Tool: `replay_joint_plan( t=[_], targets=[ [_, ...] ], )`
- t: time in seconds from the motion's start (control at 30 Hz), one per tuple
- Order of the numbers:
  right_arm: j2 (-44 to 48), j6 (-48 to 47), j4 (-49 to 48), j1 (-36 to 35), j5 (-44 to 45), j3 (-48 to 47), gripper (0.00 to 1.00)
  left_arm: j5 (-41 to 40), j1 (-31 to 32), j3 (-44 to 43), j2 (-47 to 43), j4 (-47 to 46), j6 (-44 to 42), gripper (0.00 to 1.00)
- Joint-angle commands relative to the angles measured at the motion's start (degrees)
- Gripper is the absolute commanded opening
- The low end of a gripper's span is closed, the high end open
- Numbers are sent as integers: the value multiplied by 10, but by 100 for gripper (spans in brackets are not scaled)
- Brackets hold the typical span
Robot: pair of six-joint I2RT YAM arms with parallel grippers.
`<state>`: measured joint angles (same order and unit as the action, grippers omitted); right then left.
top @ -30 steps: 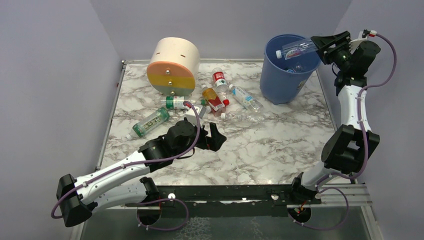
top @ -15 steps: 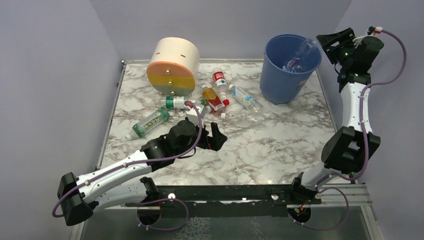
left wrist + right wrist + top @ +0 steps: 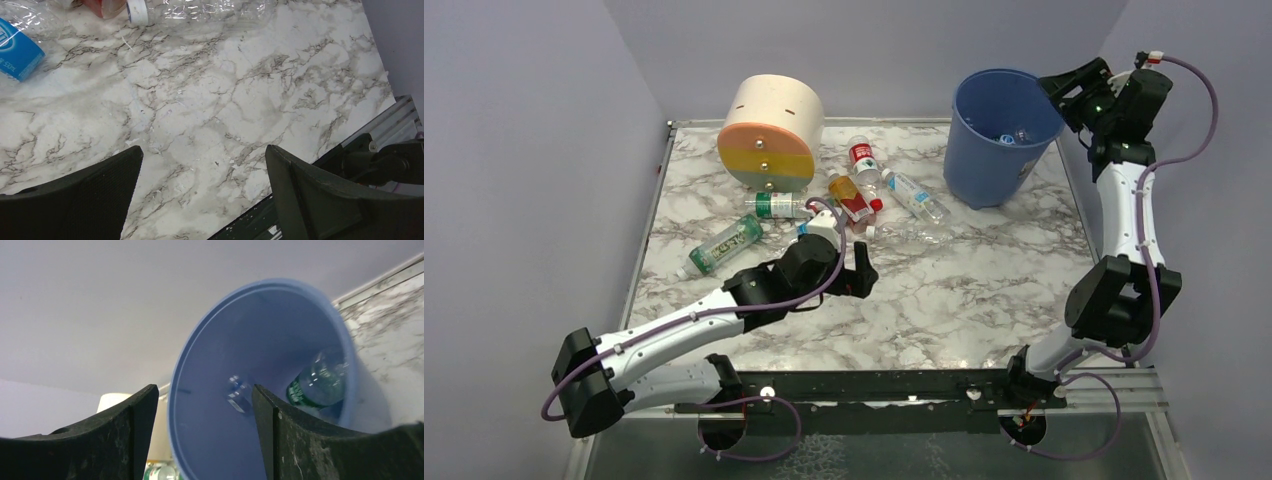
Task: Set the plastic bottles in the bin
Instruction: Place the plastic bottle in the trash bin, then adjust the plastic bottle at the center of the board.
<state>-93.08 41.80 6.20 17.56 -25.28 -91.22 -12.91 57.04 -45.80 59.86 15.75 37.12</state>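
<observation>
Held right claw (image 3: 1056,88) open and empty by bin (image 3: 984,170) rim, with a bottle (image 3: 320,382) inside. Held left claw (image 3: 204,170) wide, empty, over worktop (image 3: 984,290) middle, ready for more bottles (image 3: 854,197).

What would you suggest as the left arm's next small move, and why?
Probably ease the open left pincer forward toward the clear plastic bottle with the white cap; it lies straight ahead on the marble table, nothing between.

You can just make out white print, seemingly "550", on the blue bottle label (image 3: 15,52) at ten o'clock in the left wrist view; every other label is illegible.
</observation>
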Motion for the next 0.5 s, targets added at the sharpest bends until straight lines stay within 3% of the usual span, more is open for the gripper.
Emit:
replay_joint_plan(
  t=[0.0,0.2,0.47],
  targets=[
    [42,-33,27,-46,-2,10,72,-40,-10,-36,20,31,-3,99],
    [85,-61,45,-125,5,64,72,-54,-53,-61,52,56,-48,99],
    [154,-80,53,-202,6,163,72,2,-179,-63,88,57,-100,99]
  ],
)
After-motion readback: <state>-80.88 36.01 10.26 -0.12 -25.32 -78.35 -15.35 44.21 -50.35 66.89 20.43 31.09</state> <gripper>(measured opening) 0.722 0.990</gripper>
